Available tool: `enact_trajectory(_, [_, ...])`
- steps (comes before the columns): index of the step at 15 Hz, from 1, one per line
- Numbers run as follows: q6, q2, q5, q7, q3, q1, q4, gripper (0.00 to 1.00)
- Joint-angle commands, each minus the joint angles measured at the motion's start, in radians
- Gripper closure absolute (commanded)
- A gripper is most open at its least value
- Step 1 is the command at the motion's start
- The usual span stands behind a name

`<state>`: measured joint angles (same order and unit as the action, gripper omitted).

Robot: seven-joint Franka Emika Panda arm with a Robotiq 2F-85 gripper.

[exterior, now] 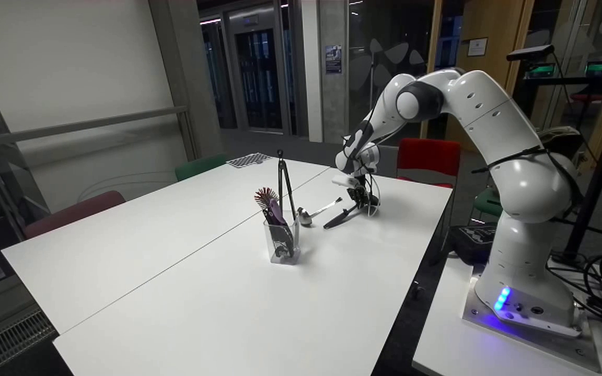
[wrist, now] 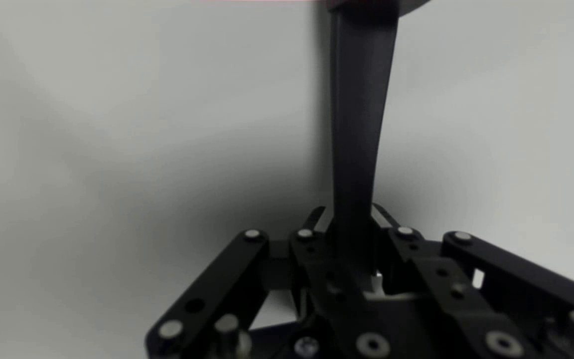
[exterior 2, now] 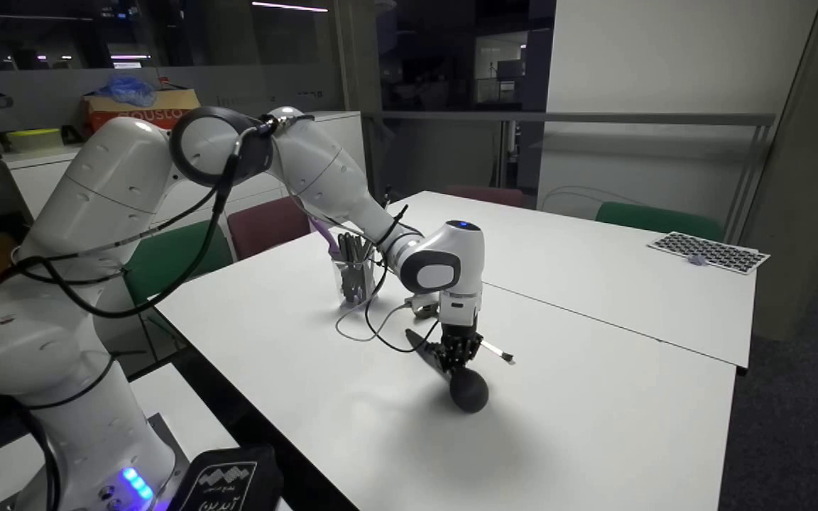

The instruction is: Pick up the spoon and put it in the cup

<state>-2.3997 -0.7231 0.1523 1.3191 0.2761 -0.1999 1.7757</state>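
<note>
The black robot gripper (wrist: 352,216) grasps a matt black spoon (wrist: 361,114) with a flat handle and a round bowl, its 2 fingers close against opposite edges of the handle. A slim handle suits 2 fingers far better than the bulky bowl would, which is probably why the gripper points down and straddles it there. In both exterior views the bowl sits away from the cup and the free end of the handle lies on the cup's side, so I judge a handle-first entry would be natural. Whether the spoon is off the white table (exterior: 238,318) I cannot tell.

The narrow, pale see-through cup (exterior: 296,249) stands upright, well apart from the gripper. It holds a brush with red bristles (exterior: 266,197) and a tall, thin black tongs-like utensil (exterior: 280,180), so anything added likely needs a steep angle to fit between them.

A shiny silver metal spoon (exterior: 309,215) lies on the table, bowl near the cup, handle reaching near the gripper. It too could be the task's spoon; the grip suggests the black spoon comes 1st. A low carry could knock the silver handle.
</note>
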Motion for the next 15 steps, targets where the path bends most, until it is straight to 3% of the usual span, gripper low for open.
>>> enact_trajectory(1, [0.016, -0.005, 0.016, -0.034, -0.006, -0.017, -0.021, 1.0])
enact_trajectory(6, [0.017, -0.004, 0.014, -0.034, -0.004, -0.015, -0.02, 0.99])
enact_trajectory(7, [0.018, -0.003, 0.014, -0.035, -0.004, -0.016, -0.02, 0.93])
enact_trajectory(8, [0.02, -0.004, 0.013, -0.034, -0.004, -0.015, -0.021, 0.68])
enact_trajectory(10, [0.023, -0.003, 0.013, -0.035, -0.004, -0.015, -0.022, 0.65])
enact_trajectory(15, [0.027, -0.001, 0.011, -0.037, -0.003, -0.015, -0.023, 0.3])
